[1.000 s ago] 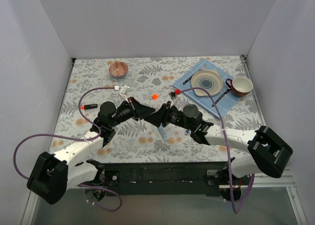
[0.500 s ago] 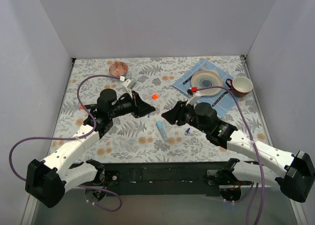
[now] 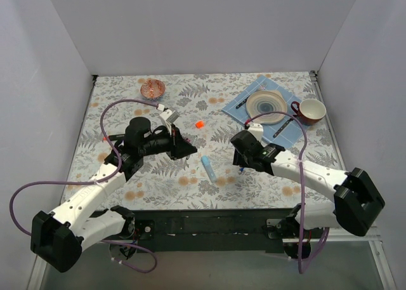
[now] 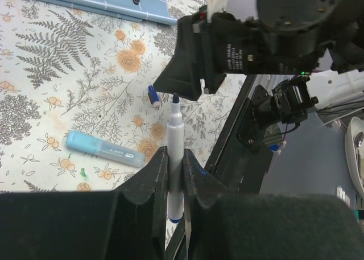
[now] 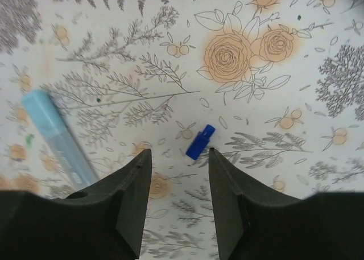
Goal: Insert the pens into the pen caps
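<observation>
The flowered table carries a light-blue marker, a dark blue cap near it, an orange cap — and a bowl.

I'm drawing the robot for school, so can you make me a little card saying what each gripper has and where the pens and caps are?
left gripper: shut on the thin white pen, tip pointing away
right gripper: open, empty, over the dark blue cap
dark blue cap: lying on the floral table, not gripped
light-blue marker: lying flat, beside the right gripper
orange cap: alone, farther back on the table
</observation>
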Motion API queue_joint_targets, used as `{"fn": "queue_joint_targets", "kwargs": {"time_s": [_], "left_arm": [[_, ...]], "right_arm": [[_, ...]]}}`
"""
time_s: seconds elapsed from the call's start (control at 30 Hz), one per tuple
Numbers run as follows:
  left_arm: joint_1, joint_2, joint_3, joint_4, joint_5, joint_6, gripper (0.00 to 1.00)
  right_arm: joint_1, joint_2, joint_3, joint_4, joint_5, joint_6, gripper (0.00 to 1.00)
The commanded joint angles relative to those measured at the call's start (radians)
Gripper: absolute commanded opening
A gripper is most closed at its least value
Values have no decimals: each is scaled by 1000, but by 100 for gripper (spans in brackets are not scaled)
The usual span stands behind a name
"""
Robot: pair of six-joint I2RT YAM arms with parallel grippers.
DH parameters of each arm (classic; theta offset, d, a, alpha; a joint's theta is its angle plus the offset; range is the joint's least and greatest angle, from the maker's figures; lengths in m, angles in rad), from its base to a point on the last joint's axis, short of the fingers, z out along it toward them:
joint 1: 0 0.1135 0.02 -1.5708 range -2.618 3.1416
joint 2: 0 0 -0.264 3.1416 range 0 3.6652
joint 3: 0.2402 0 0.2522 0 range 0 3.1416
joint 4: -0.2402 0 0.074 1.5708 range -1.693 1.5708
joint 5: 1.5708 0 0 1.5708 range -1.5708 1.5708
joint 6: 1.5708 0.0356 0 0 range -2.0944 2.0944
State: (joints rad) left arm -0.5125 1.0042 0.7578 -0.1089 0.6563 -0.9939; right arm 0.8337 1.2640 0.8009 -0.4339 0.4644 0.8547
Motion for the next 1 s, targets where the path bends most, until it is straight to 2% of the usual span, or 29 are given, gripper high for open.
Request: {"fn": "queue_joint_targets", "kwargs": {"time_s": [0.0,0.07,0.1,0.23,0.27,0.3,0.33,0.43,0.5,0.7,0.97], "left_arm": [[-3,-59,-15,-20,14,38,0],[-3,-88,-23,-11,-21,37,0],[-1,-117,-34,-8,-49,34,0],[-1,-176,-55,17,-95,21,0],[-3,-183,-61,32,-101,12,0],[-1,-190,-63,37,-106,11,0],[-3,-197,-67,41,-115,6,0],[-1,-203,-71,43,-147,0,0],[-3,-208,-69,43,-156,-2,0],[-4,-231,-71,43,-164,-3,0],[-4,-262,-80,37,-219,8,0]], "right_arm": [[-28,69,60,38,-69,-389,50],[-27,84,58,88,-101,-620,43],[-27,80,54,109,-113,-681,43],[-30,43,23,207,-270,-1236,49],[-31,40,26,202,-274,-1317,49],[-53,38,37,155,-330,-1398,49],[-71,32,44,126,-390,-1565,47],[-139,-12,2,67,-591,-1820,45],[-188,-34,-23,64,-686,-1872,44],[-275,-16,-57,9,-786,-2013,43],[-305,-15,-68,-34,-902,-2091,43]]}}
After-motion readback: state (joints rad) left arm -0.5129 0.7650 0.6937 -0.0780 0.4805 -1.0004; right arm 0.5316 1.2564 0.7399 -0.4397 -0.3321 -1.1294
